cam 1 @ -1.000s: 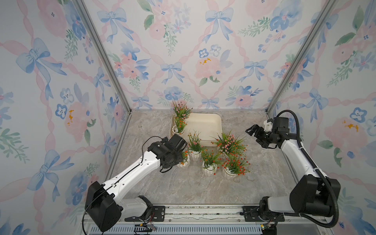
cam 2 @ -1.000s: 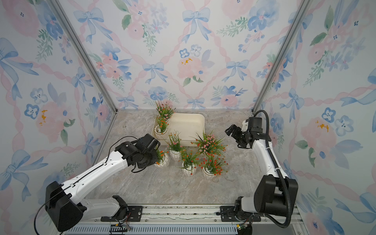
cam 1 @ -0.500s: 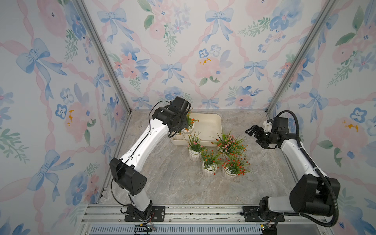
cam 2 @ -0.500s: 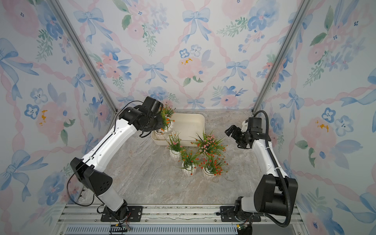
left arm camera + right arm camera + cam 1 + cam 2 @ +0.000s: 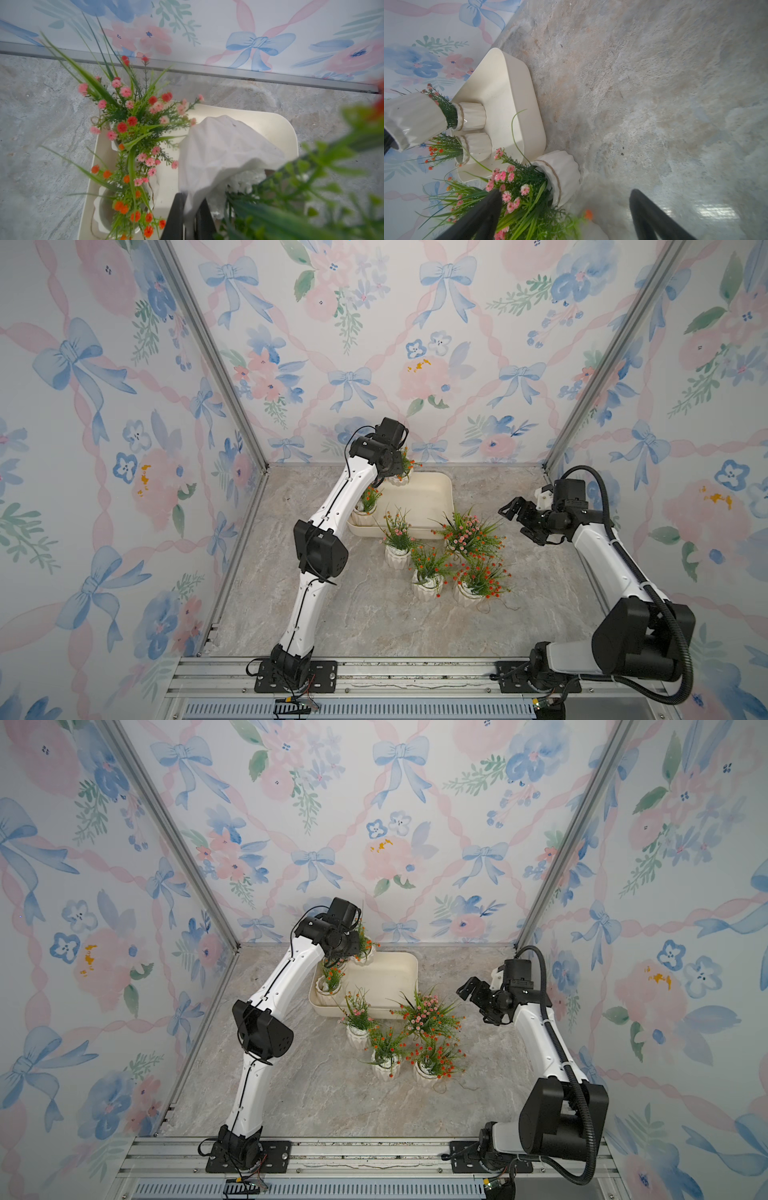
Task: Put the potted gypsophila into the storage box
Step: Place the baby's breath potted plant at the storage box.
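Seven potted gypsophila [image 5: 397, 558]: two in storage box [image 5: 432, 497], four on surface [image 5: 374, 614] beside, one pinched at rim by left gripper [image 5: 190, 216] jaws over box, tilted. Right gripper [image 5: 515, 524] jaws spread, empty. Likely light, rigid, glossy, chippable; sprigs floppy. Take rim or ribbed wall.

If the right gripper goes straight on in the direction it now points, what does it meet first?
Probably the pink-blossomed pot beside the storage box: it stands right ahead of the open right gripper. Depth is hard to judge.
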Motion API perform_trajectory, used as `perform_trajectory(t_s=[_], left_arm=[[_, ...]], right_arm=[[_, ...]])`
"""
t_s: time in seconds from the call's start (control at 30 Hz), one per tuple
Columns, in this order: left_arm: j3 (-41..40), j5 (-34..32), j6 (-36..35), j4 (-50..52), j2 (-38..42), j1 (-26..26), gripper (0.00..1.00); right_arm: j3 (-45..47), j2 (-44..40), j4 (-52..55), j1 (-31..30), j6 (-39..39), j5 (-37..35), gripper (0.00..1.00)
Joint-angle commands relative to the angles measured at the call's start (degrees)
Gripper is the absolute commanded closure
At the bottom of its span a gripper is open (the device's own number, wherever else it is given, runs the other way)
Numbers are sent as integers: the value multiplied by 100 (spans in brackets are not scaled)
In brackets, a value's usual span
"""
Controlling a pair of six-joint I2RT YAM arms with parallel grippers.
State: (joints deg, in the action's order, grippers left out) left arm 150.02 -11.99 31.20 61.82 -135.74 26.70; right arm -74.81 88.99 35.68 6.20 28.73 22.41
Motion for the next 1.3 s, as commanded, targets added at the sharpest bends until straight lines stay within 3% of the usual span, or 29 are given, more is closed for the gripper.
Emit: perform_trajectory(t_s=[0.0, 0.57, 1.03, 1.27], left_arm=[[398, -29, -90, -290, -78, -159, 100], [402, 299, -132, -1073, -1026, -241, 100], [363, -11, -107, -1171, -1320, -400, 100], [347, 134, -78, -1190, -1413, -490, 100]], right_arm=[[-267, 57, 348, -52, -172, -113, 3], [-338, 48, 678, -48, -278, -244, 3], [-455, 61, 945, -22, -478, -308, 3], [-456, 118, 940, -3, -459, -290, 3]])
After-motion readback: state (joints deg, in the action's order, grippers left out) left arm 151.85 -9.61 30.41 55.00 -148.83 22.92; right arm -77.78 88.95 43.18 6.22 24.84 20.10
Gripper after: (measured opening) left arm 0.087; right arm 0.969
